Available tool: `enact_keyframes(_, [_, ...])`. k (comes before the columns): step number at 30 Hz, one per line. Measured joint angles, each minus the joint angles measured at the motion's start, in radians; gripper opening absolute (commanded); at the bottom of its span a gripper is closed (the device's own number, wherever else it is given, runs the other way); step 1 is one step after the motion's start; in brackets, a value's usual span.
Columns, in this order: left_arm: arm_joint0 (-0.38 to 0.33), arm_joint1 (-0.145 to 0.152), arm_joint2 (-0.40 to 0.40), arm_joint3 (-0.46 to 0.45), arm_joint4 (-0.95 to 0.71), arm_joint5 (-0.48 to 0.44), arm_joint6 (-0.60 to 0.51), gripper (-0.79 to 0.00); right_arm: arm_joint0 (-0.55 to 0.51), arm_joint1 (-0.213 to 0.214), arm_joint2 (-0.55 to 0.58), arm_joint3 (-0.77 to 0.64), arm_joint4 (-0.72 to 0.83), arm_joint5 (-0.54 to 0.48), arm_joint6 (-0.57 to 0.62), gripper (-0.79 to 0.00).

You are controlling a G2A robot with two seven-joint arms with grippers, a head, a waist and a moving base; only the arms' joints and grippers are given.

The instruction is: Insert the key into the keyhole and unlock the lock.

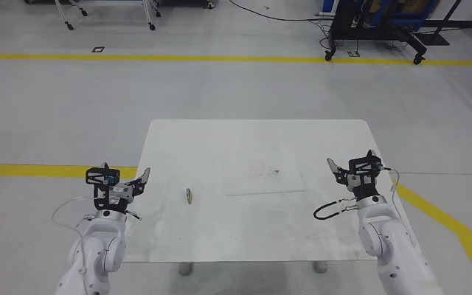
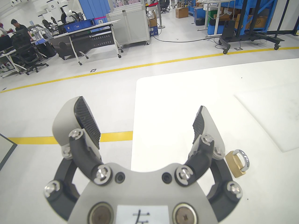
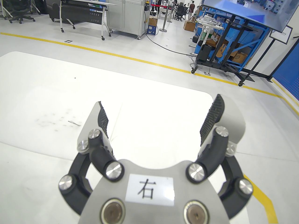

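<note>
Nearest the left wrist camera, the left gripper (image 2: 141, 103) is seen with its fingers spread wide and nothing held between the ribbed pads (image 2: 87, 120). One finger is placed over the floor and the other over the white table (image 2: 177, 99), so the gripper is held at the table's left edge. Just beside its inner finger, and clear of it, the lock (image 2: 237, 164) is found resting on the table top: a small brass padlock with a silver shackle.

From the top view, the lock (image 1: 189, 195) is seen on the left half of the table (image 1: 258, 236), near the left gripper (image 1: 125, 173) and just beside the left border of a thin white mat (image 1: 251, 181) that is laid at the middle of the table.

At the table's right edge, well apart from the lock, the right gripper (image 1: 352, 160) is held. In its own wrist view the right gripper (image 3: 159, 101) is likewise shown opened wide and empty.

On the mat (image 3: 28, 117), among faint dark smudges, a small thin grey object (image 3: 74, 123) is seen lying flat; whether it is the key cannot be told. The same object (image 1: 274, 172) is made out from above between the lock and the right gripper.

Yellow lines (image 1: 221, 57) are marked on the floor around the table.
</note>
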Motion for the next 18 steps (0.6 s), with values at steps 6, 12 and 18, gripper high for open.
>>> enact_keyframes(6, [0.000,0.000,0.000,0.000,0.000,0.000,0.000,-0.001,0.000,0.000,0.000,0.000,0.000,0.000,0.000,0.000])
enact_keyframes(12, [0.000,0.000,0.000,0.000,0.000,0.000,0.000,0.000,0.018,-0.001,-0.033,0.008,-0.032,-0.018,0.008,0.000])
enact_keyframes(18, [0.000,0.000,0.000,0.000,0.000,0.000,0.000,0.000,0.130,-0.012,-0.140,0.075,-0.020,-0.078,0.125,0.000])
